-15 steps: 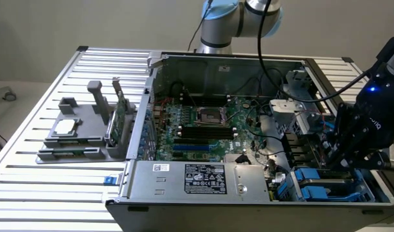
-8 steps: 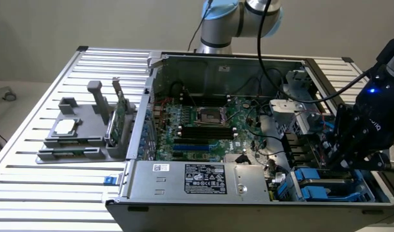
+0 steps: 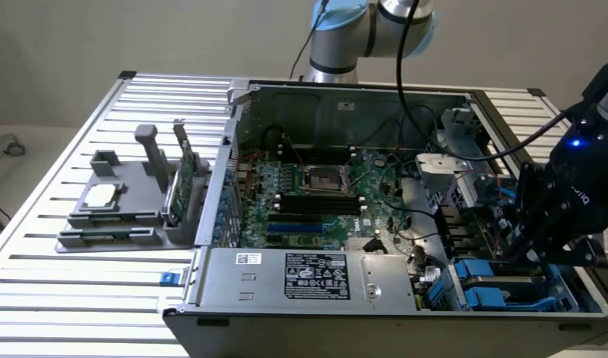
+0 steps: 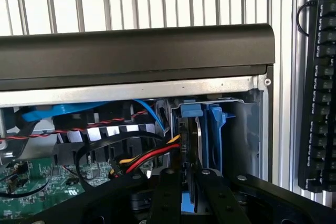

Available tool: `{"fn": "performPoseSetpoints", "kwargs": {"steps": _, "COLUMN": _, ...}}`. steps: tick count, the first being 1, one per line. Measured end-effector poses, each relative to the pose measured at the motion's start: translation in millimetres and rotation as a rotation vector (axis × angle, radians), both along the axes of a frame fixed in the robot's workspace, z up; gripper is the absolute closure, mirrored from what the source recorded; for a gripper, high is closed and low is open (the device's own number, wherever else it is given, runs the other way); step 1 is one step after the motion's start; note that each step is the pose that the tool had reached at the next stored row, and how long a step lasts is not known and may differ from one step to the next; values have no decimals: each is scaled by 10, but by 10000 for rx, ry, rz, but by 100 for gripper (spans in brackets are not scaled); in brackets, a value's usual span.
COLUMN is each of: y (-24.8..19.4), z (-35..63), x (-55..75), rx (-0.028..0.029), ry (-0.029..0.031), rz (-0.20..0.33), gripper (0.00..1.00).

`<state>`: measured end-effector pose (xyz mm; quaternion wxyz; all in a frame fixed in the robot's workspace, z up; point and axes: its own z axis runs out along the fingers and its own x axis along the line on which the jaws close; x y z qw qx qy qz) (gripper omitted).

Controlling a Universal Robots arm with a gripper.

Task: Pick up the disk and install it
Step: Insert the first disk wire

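The stiff, fairly heavy disk is gripped edgewise by the narrowed hand, over the blue drive bay.

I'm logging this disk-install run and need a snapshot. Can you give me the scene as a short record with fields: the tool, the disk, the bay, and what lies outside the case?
tool: low over the drive bay corner of the open computer case, tool closed narrowly on the disk
disk: disk stands on edge between the fingers, at the blue carrier rails
bay: blue drive bay at the case's corner, on the exterior view's right
outside the case: grey holder with a small square chip and an upright green card, on the slatted table
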<state>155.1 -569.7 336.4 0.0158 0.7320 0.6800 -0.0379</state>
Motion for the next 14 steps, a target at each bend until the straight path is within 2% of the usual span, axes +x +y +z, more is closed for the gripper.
{"fn": "performPoseSetpoints", "kwargs": {"steps": 14, "y": -19, "z": -9, "x": -5, "rx": 0, "ry": 1, "rz": 291, "gripper": 83}}
